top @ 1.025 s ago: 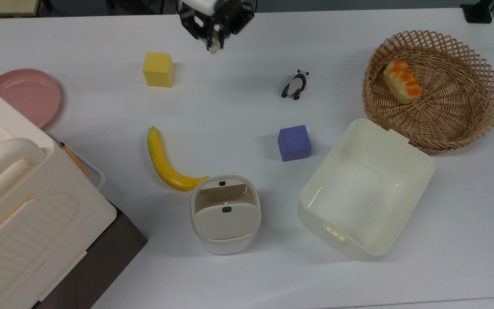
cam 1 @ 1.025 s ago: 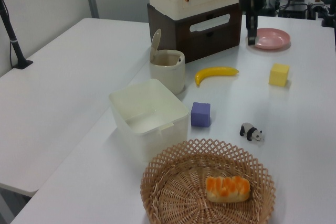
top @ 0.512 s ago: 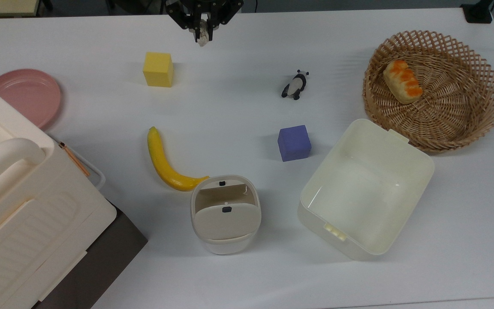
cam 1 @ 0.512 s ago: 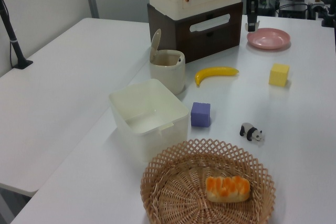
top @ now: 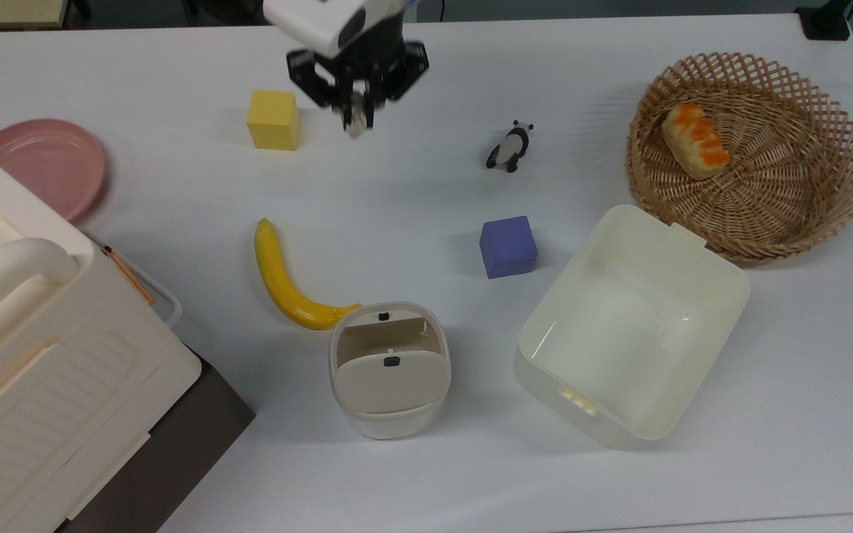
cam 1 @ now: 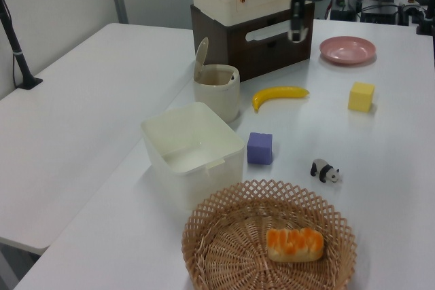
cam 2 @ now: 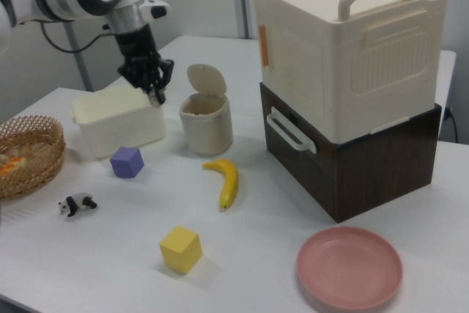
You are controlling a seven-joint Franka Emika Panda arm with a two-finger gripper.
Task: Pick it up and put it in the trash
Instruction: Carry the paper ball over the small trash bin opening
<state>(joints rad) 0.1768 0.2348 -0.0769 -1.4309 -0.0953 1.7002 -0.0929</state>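
My gripper [top: 356,124] hangs above the table between the yellow cube and the panda figure, shut on the small off-white paper wad [top: 355,130] that peeks out at its tips. In the left view the gripper [cam 1: 295,33] is high over the banana, and in the right view the gripper [cam 2: 156,94] sits left of the bin. The trash [top: 389,423] is a rounded beige bin with its tan flap lid raised and its mouth open, standing near the top view's lower middle; it also appears as the trash [cam 1: 217,98] and the trash [cam 2: 205,128].
A yellow cube [top: 273,119], banana [top: 278,277], blue cube [top: 508,246] and panda figure [top: 509,147] lie around. A cream tub [top: 723,296] stands right of the bin. A wicker basket [top: 834,192] holds bread, a pink plate [top: 45,163] lies left, and a cream box [top: 34,355] on brown drawers fills the corner.
The gripper, still holding the wad, has come down from the top view's upper edge toward the table's middle; in the left view it has shifted left, toward the bin.
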